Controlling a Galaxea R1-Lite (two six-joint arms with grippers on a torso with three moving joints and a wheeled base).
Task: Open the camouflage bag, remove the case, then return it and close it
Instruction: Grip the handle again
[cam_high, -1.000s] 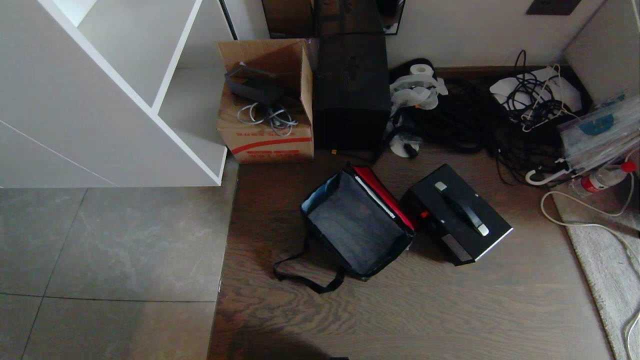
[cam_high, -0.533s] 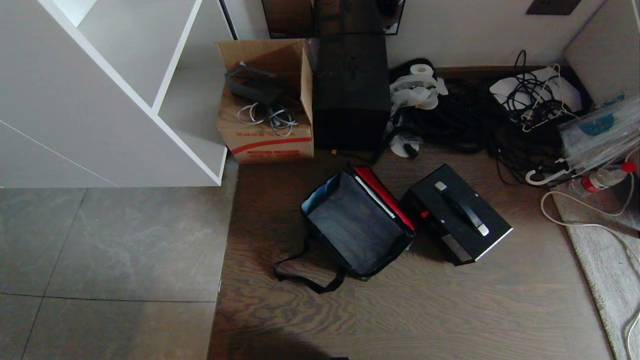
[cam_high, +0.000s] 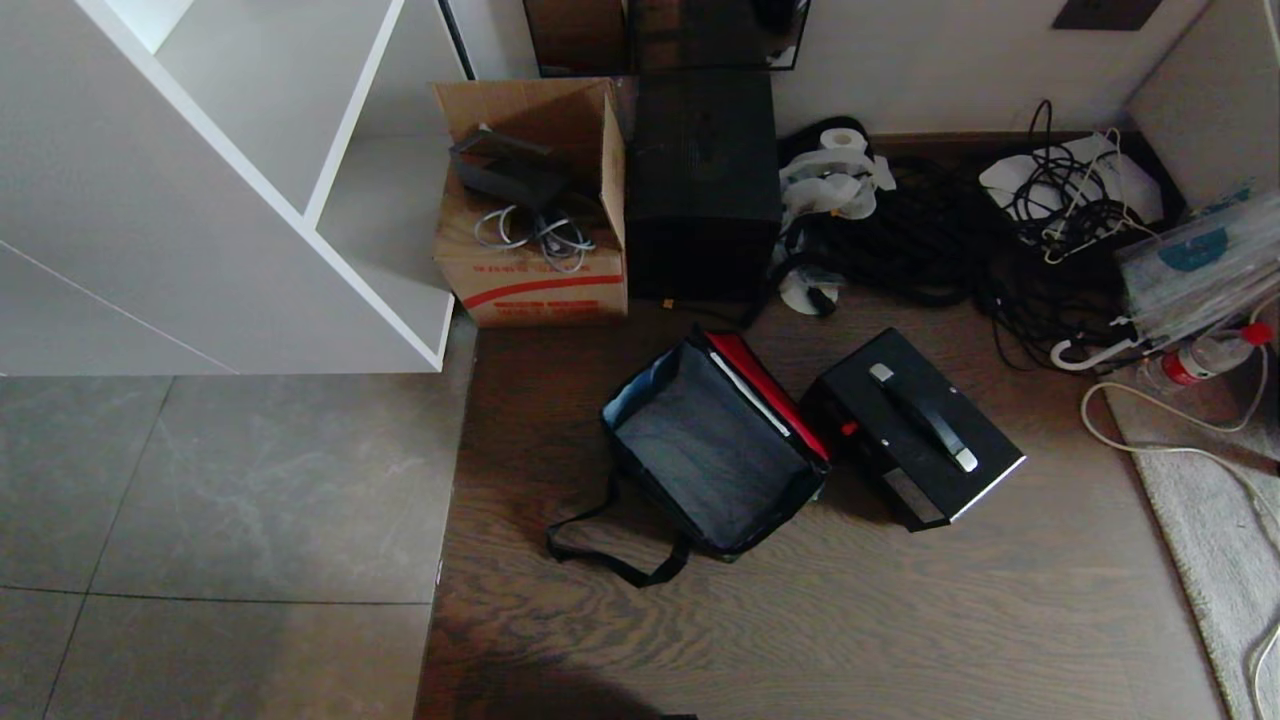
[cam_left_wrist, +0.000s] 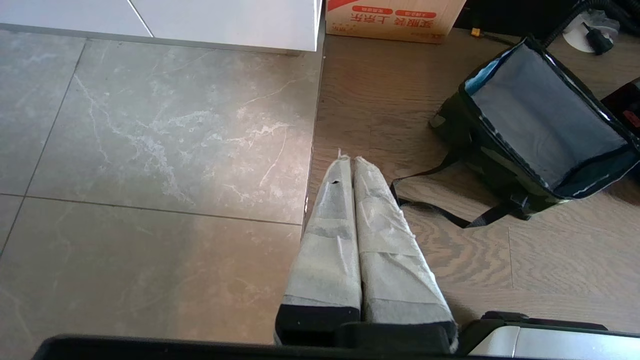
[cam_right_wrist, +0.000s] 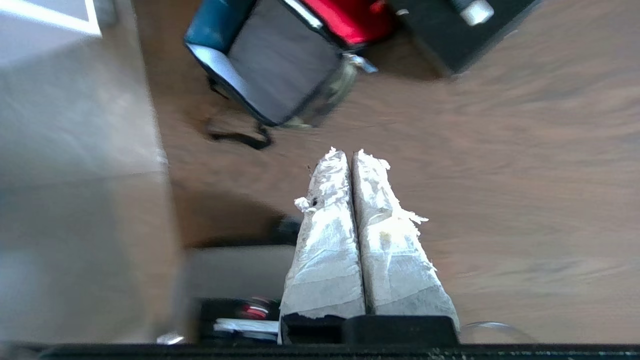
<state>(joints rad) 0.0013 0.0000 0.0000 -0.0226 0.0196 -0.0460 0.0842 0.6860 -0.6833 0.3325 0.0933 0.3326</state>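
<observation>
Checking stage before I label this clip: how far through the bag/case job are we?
Done: camouflage bag lies open and empty; case sits out on the floor beside it. In hand: nothing; right gripper and left gripper are both shut, clear of both. Left: return case, close bag.

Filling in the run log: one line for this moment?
bag: open, empty | case: on floor, right of bag | left gripper: shut, holding nothing | right gripper: shut, holding nothing, above floor

camouflage bag (cam_high: 712, 450) left of case (cam_high: 915, 430), touching
</observation>
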